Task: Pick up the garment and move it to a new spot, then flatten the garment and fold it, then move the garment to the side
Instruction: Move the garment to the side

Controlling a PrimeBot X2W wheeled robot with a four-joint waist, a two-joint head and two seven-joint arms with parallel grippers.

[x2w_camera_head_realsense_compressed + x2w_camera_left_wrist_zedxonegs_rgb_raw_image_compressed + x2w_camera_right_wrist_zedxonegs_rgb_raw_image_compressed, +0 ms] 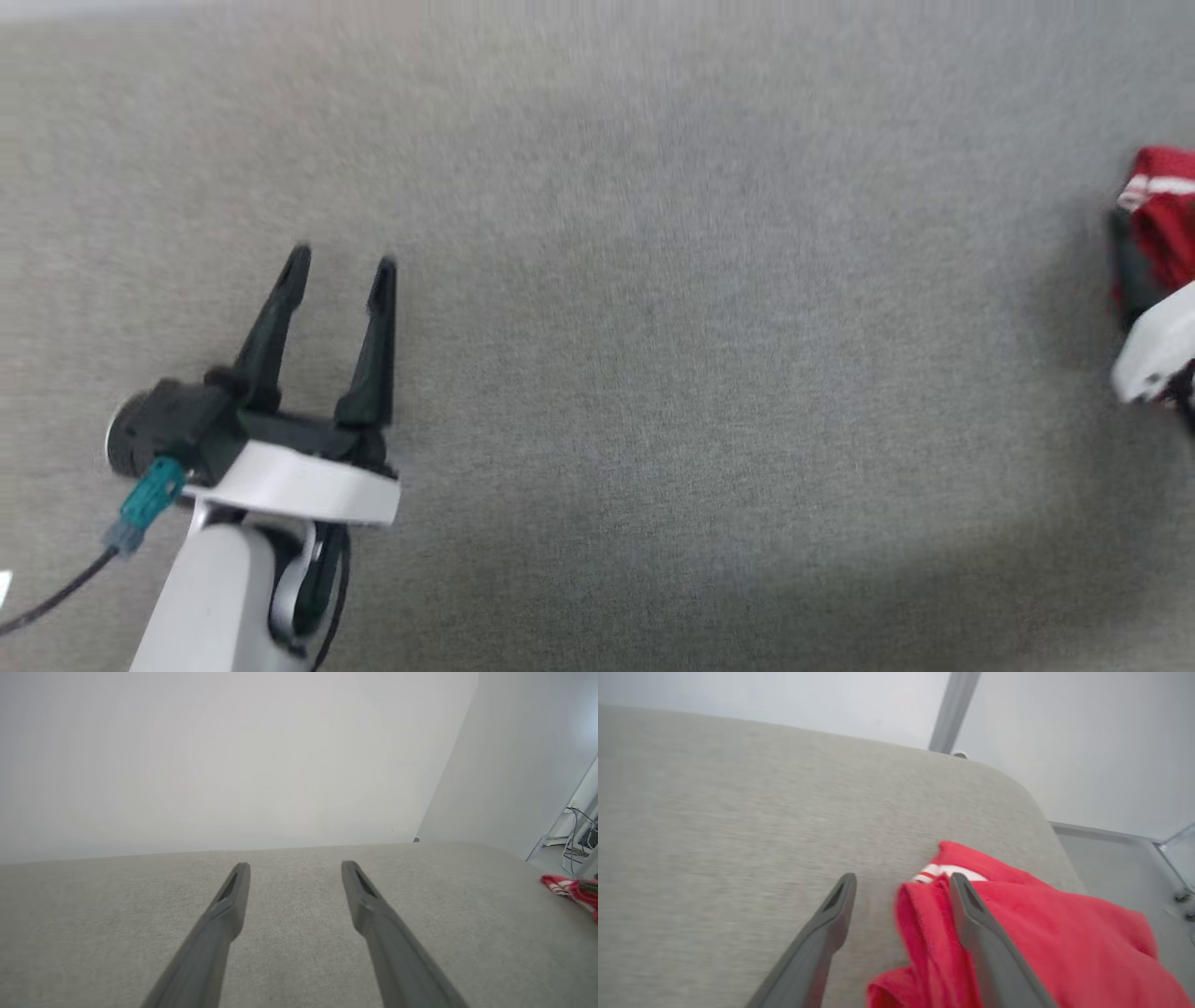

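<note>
The garment [1041,933] is found at the far right of the desk [597,373], close to its rounded corner, where it lies bunched, with a strip of red-and-white trim turned up. In the head view only a small red part of the garment [1167,224] is seen, at the right border. In the left wrist view the garment [567,887] is seen well apart, near the edge of the desk [299,933].

The right end effector [903,877] is held directly over the cloth with its two fingers spread wide. A raised fold stands between them, just beside the right finger, but a gap of bare desk [714,835] is seen beside the other finger, so nothing is pinched. This pose is judged to fit a spot where the cloth is either to be taken or to be left (which of the two cannot be told from the pictures). Whether the garment is folded cannot be told either, since it looks more crumpled than flat.

The left end effector [342,259] is raised over the bare cloth-covered top, far from the garment, and the wrist view shows the left end effector [295,865] wide open and empty. It is moving, but is probably kept on that side so that the work at the right side is not disturbed, while it is ready to help if flattening is needed.
</note>
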